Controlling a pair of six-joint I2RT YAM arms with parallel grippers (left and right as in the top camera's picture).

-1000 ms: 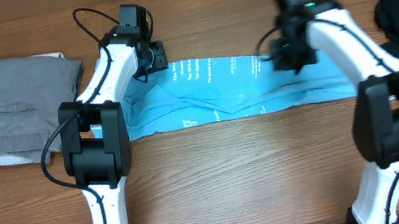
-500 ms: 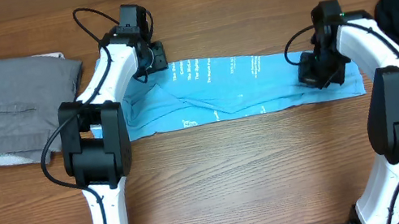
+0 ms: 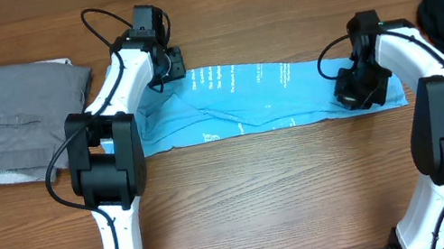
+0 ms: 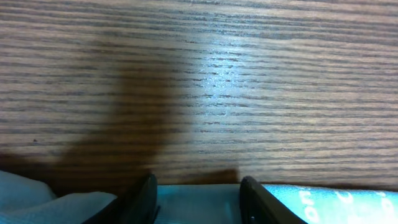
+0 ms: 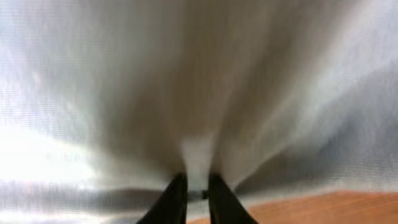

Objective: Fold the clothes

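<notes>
T-shirt is down to a long strip on the desk, right of the grey pile. Right jaws are opening at its far end, left jaws spread. I reckon the crosswise folds are left.

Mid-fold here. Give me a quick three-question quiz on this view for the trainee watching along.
1. True or false: the blue T-shirt lies as a long band across the table.
2. What lies at the table's left end? A) a grey folded garment B) a red towel C) a white plate
3. Fill in: the right hand is at the T-shirt's ____ end.

Key: 1 true; 2 A; 3 right.
</notes>
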